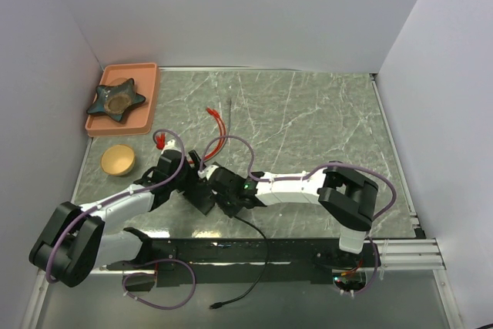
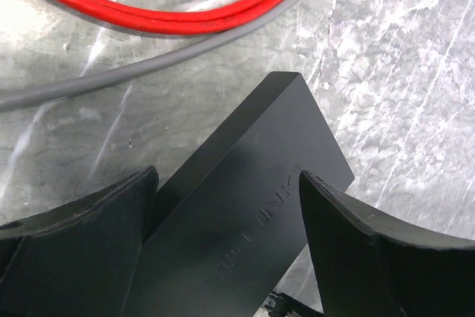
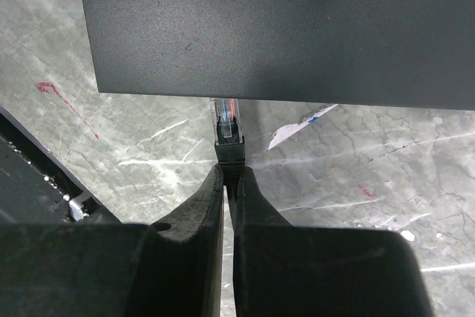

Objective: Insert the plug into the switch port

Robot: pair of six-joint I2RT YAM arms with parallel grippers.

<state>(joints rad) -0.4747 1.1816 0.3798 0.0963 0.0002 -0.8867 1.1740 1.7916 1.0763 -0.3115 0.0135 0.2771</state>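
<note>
Right end effector (image 3: 228,177) pinched shut on small black plug (image 3: 228,133) w/ clear tip, just at edge of flat matte-black box (image 3: 282,27). Left end effector (image 2: 226,180) spread wide around box; grip unclear.

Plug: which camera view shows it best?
Right wrist view: the plug sits centred, pinched by the right gripper, tip at the black box. The top view hides it among the arms; the left wrist view shows the box and only part of the plug, at the bottom edge.
</note>
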